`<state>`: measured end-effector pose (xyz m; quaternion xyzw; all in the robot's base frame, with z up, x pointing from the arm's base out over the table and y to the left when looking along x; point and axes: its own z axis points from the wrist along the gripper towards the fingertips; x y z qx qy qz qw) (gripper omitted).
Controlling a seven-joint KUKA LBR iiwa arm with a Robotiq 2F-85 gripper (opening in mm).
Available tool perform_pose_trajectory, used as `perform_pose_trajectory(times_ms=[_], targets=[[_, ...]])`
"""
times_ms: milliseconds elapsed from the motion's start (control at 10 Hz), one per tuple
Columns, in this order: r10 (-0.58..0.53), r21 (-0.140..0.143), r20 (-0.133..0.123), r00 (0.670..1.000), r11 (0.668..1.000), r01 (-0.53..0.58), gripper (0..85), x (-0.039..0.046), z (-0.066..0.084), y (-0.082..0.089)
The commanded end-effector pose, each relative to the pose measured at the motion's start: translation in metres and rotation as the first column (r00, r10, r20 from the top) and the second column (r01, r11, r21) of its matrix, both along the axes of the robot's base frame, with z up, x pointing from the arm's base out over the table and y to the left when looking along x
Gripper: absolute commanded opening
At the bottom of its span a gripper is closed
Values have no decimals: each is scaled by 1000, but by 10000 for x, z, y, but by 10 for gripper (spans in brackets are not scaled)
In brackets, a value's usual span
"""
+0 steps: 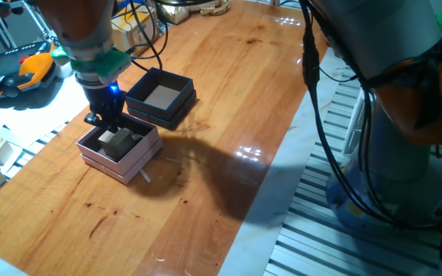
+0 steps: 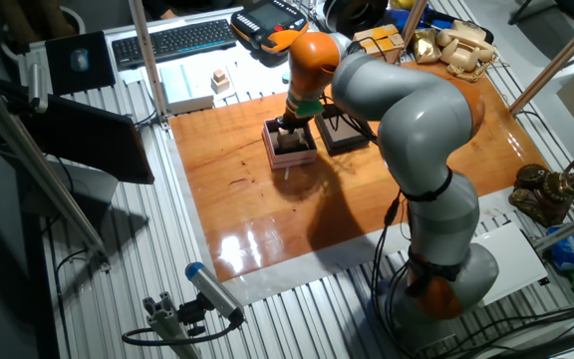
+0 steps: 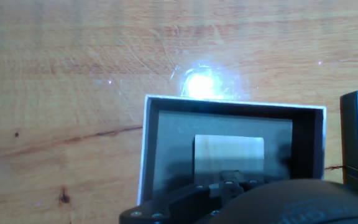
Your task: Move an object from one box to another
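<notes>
You see the tool (image 1: 112, 126) lowered into the pink box (image 1: 146, 156), over the cube (image 1: 119, 141); its opening and any grip cannot be told. The cube rests flat on the box's dark floor, edges parallel to the walls; the black box (image 1: 176, 109) sits just beyond.

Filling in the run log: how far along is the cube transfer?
Early. Done: the claw is lowered into the pink box, right over the cube. In hand: the pick; whether the claw has closed on the cube can't be told. Left: lift, carry and drop into the black box, which shows only its bare tan floor.
</notes>
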<state>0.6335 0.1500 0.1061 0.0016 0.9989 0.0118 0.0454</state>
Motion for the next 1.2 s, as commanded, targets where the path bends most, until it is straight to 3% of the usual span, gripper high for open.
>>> perform_pose_trajectory(times_ms=[0, 100, 400, 500, 600, 1100], targets=[[-2, 1, 0, 1000, 1000, 2, 0, 10, -22, -2], [-19, 6, 19, 1000, 1000, 19, 170, 9, -21, 3], [-64, -19, 44, 997, 998, 65, 680, 12, 3, 47], [-68, -25, 59, 996, 997, 70, 680, 12, -1, 45], [-61, -39, 69, 996, 997, 64, 850, 13, -6, 48], [-78, -23, 52, 996, 997, 79, 850, 23, -40, 57]])
